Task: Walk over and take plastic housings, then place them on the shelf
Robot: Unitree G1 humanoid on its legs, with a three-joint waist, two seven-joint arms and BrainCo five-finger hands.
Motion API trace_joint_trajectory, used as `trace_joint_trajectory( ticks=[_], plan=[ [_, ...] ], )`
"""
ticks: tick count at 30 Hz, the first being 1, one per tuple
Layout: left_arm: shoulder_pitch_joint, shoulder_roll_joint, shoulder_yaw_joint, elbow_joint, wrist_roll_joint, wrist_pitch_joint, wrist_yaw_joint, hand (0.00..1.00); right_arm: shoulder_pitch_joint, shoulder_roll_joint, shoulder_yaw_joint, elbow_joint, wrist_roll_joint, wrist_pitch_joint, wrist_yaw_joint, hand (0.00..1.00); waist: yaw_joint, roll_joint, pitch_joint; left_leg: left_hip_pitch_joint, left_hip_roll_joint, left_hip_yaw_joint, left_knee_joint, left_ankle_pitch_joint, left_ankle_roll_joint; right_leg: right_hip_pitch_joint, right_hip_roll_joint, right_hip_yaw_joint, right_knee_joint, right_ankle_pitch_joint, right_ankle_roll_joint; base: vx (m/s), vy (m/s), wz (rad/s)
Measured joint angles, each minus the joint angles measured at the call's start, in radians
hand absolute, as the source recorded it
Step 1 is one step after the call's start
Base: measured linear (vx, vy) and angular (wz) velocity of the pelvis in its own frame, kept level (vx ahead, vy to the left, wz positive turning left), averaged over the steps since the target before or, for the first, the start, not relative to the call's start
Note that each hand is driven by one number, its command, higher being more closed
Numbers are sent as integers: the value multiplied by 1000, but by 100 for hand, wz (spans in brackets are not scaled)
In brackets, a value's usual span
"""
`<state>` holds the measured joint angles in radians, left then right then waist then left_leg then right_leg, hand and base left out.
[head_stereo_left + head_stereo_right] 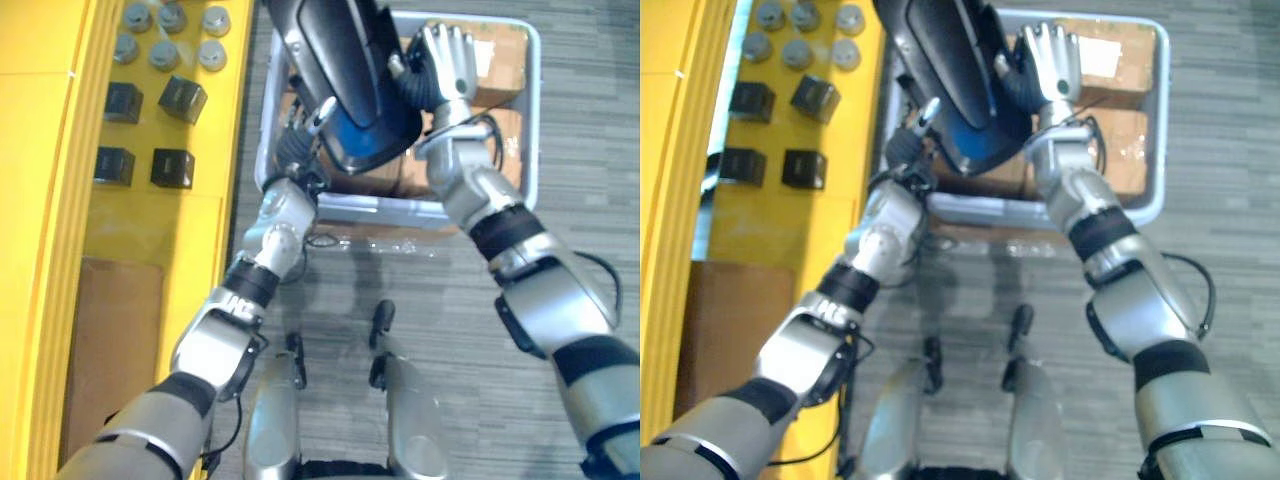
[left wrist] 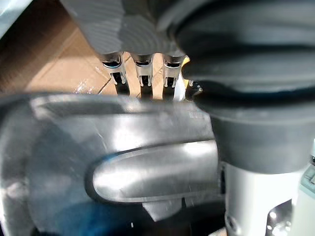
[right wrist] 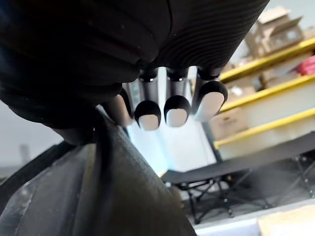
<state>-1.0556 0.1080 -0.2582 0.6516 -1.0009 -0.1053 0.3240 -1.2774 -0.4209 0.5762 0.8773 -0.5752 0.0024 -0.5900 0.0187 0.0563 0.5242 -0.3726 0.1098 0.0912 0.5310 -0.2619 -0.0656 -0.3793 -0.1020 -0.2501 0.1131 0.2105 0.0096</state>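
A large dark plastic housing [image 1: 345,70] with a blue glossy patch hangs above a grey bin [image 1: 530,120], clamped between my two hands. My left hand [image 1: 298,148] presses its lower left side, and its straight fingers [image 2: 142,73] reach past the housing's rim [image 2: 123,172]. On the right side my right hand [image 1: 447,60] lies against the housing with fingers [image 3: 174,105] closed over the dark shell [image 3: 98,196]. Only my left hand is open.
The bin holds cardboard boxes [image 1: 500,60]. A yellow shelf [image 1: 200,240] runs along the left, carrying black cube parts [image 1: 182,98], grey round caps [image 1: 170,18] and a brown cardboard sheet [image 1: 110,340]. Grey carpet lies around the bin. More yellow shelving [image 3: 275,59] stands far off.
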Motion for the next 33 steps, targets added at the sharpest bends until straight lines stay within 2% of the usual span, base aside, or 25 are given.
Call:
trace_joint_trajectory(
  ticks=[2,3,7,10,16,18,21,22,26,27,29,33],
  plan=[
    [0,0,0,1,24,-8,-1,0,2,0,0,0,0,-8,0,100,0,0,0,0,-1,0,0,0,0,0,0,0,0,1,1,0,0,0],
    [0,0,0,2,42,-14,0,100,2,0,0,0,0,-13,0,100,0,0,0,0,-2,0,0,0,0,1,0,0,-1,1,1,0,0,0],
    [0,2,-1,8,81,-17,11,100,14,0,5,-3,4,-47,0,100,-2,0,0,7,-3,-4,-1,0,0,13,0,-2,-8,2,2,-9,9,2],
    [0,5,-1,8,109,-17,17,100,26,0,4,-11,11,-52,-1,100,-3,0,0,6,-5,-4,-1,0,1,16,0,-1,-16,8,2,-23,15,1],
    [14,16,-1,39,114,-20,18,100,88,1,0,-86,12,-90,-18,100,-12,-3,1,6,-7,-2,1,0,1,17,0,1,-21,14,2,-39,16,-2],
    [42,27,-1,39,117,-29,17,100,93,21,0,-96,12,-108,-23,100,-24,-14,-3,10,-7,0,1,0,1,19,0,3,-21,14,2,-15,7,-1],
    [67,33,-7,39,118,-38,16,100,126,26,-5,-126,13,-108,-24,100,-31,-38,-6,27,-6,0,-1,0,1,37,2,4,-27,15,2,0,0,0],
    [76,34,-22,39,120,-51,16,100,142,25,-9,-138,14,-108,-25,100,-33,-46,-10,31,-6,1,-2,0,1,42,2,4,-31,16,3,0,0,0],
    [122,31,-32,30,154,-107,-8,100,217,27,-32,-205,32,-129,-40,100,-33,-48,-10,70,-12,3,-17,1,2,78,-1,6,-43,18,5,-25,42,-1],
    [138,30,-32,21,156,-118,-18,100,231,27,-36,-218,32,-137,-43,0,-33,-48,-10,79,-11,3,-20,1,2,88,0,6,-49,18,5,-24,45,0],
    [180,25,-35,-9,155,-152,-31,100,277,27,-52,-276,33,-160,-44,0,-34,-49,-10,104,-13,4,-35,2,3,113,1,6,-63,19,7,-19,43,-1],
    [261,26,-40,-63,148,-186,-77,100,358,27,-73,-358,47,-197,-36,0,-35,-50,-10,154,-13,9,-53,2,3,160,3,6,-80,20,8,-4,62,-1]
  ],
)
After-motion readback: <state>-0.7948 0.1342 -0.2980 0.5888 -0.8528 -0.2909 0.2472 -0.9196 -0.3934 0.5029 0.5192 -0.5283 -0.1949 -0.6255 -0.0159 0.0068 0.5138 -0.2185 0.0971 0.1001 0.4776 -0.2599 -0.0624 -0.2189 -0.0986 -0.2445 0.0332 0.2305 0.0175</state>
